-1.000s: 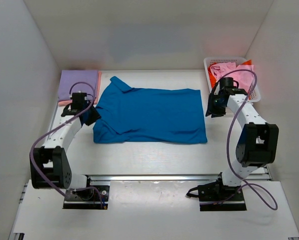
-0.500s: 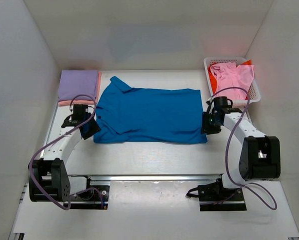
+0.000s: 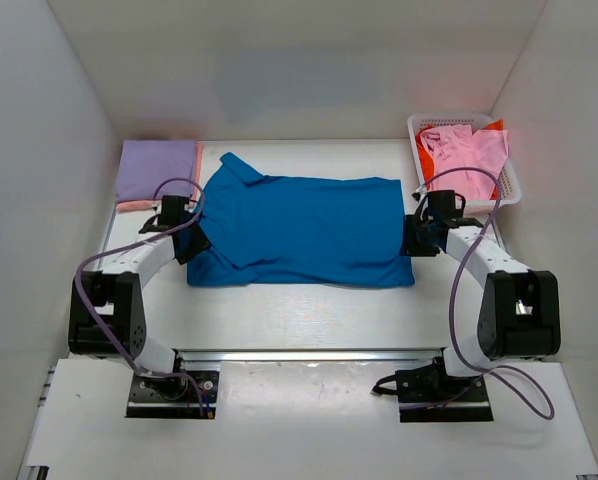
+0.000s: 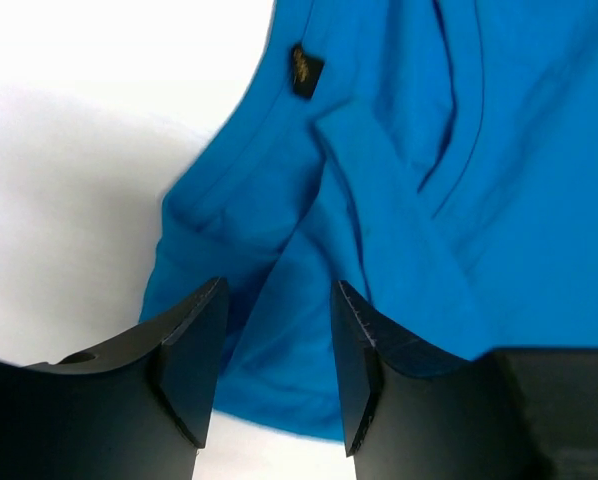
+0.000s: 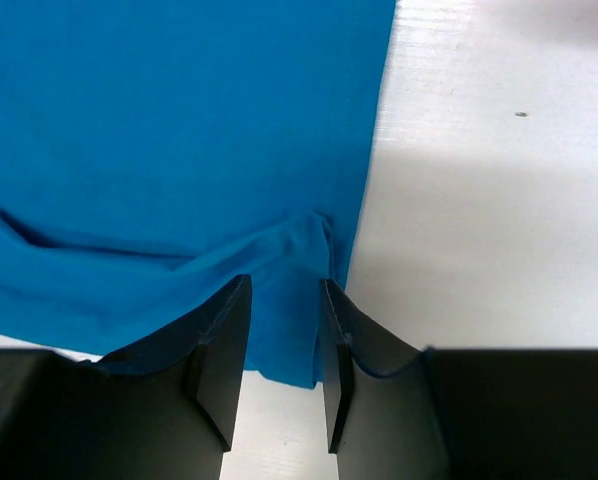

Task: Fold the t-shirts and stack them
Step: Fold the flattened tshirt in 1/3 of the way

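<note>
So far a lavender shirt [image 3: 157, 170] lies folded on a salmon shirt [image 3: 131, 206] at far left, while a pink shirt [image 3: 464, 150] and an orange-red shirt [image 3: 494, 126] wait crumpled in the basket [image 3: 510, 187]. Between them the blue shirt [image 3: 299, 230] lies spread out, not yet folded up. The left claw [image 4: 274, 340] at its collar end and the right claw [image 5: 284, 340] at its hem both stand with jaws apart over the cloth, clamping nothing.

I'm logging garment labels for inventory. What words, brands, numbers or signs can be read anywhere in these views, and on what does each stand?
No text can be read in any view.
On the blue collared shirt, a small dark tag bears a gold mark, too blurred to read.
Nothing else in view shows lettering.
</note>
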